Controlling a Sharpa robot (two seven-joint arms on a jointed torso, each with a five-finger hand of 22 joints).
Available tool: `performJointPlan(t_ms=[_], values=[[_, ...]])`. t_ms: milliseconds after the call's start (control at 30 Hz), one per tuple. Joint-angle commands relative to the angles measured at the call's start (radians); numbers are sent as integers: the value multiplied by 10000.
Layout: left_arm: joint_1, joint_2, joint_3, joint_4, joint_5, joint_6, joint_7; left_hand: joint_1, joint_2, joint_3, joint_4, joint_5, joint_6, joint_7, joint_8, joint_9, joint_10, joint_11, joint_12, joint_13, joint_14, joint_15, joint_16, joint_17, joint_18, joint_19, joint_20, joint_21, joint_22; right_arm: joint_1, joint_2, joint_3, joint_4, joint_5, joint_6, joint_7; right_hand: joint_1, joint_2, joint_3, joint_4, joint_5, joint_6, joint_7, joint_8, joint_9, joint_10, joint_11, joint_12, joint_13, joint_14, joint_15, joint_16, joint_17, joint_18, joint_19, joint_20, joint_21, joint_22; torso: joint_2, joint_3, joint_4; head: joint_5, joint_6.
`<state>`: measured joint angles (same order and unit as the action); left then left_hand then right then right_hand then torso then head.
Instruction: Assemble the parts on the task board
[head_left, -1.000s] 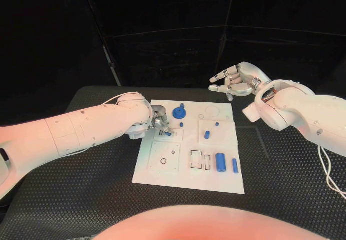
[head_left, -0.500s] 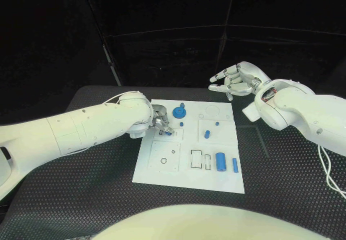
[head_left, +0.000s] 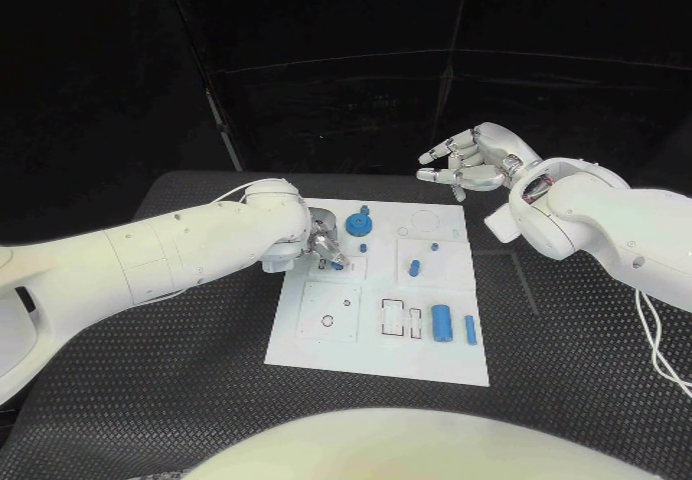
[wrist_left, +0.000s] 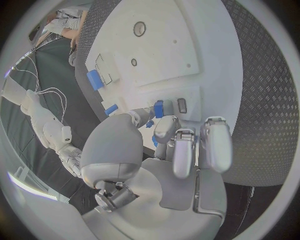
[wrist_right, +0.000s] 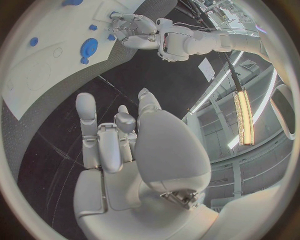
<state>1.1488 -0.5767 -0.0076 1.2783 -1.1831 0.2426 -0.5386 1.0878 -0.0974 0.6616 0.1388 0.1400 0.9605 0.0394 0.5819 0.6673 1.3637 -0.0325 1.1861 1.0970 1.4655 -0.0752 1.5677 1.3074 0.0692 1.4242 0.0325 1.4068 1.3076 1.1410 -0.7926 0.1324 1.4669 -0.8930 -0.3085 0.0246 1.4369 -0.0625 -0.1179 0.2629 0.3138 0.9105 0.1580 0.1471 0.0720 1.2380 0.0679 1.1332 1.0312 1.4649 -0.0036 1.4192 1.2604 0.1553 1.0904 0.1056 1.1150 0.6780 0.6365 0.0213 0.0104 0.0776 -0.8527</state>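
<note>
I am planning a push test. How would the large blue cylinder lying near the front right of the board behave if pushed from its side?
The large blue cylinder lies on its side on the flat task board, so it would probably roll rather than slide. It looks rigid and should keep its shape. A thinner blue rod lies just beside it; rolling that way, it would likely bump it.

A black table (head_left: 188, 380) with a ribbed mat surface carries the white board (head_left: 378, 345), which lies flat at its middle, long side running from near to far, slightly askew.
</note>
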Motion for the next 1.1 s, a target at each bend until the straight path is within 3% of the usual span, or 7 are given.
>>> performJointPlan(t_ms=[33, 567, 1100], values=[[-98, 88, -87, -56, -32, 497, -80, -47, 119, 1046, -1095, 52, 128, -51, 57, -19, 112, -25, 79, 27, 1053, -97, 31, 2634, -82, 21, -36, -52, 68, 18, 13, 5, 11, -35, 67, 18, 14, 51, -39, 0, 33, 33, -41, 53, -9, 9, -17, -21, -10, 402, -52, -36, -16, 59, -21, -44, -28, -10, 3, -2, 7, -19, 15], [-94, 226, -100, -230, 12, 575, -65, -1066, 661, 796, -702, -43, 631, -166, -143, -421, 393, -105, 423, 426, 1053, -149, 31, 2634, -110, 111, -90, -14, 205, 18, 48, 1, -19, -41, 98, 11, 16, 58, -50, 6, 41, 31, -41, 57, -9, 9, -17, -20, -10, 400, -53, -43, -27, 59, -21, -45, -33, -15, 6, -8, 5, -25, 12], [-83, 212, -100, -276, 18, 669, -56, -1685, 630, 414, -481, -104, 926, -214, -306, -742, 516, -140, 537, 599, 1053, -171, 31, 2634, -129, 170, -115, 19, 304, 18, 65, -5, -37, -41, 119, 12, 16, 58, -50, 6, 41, 31, -41, 57, -9, 9, -17, -20, -10, 400, -53, -43, -27, 59, -21, -45, -33, -15, 6, -14, 12, -38, -9]])
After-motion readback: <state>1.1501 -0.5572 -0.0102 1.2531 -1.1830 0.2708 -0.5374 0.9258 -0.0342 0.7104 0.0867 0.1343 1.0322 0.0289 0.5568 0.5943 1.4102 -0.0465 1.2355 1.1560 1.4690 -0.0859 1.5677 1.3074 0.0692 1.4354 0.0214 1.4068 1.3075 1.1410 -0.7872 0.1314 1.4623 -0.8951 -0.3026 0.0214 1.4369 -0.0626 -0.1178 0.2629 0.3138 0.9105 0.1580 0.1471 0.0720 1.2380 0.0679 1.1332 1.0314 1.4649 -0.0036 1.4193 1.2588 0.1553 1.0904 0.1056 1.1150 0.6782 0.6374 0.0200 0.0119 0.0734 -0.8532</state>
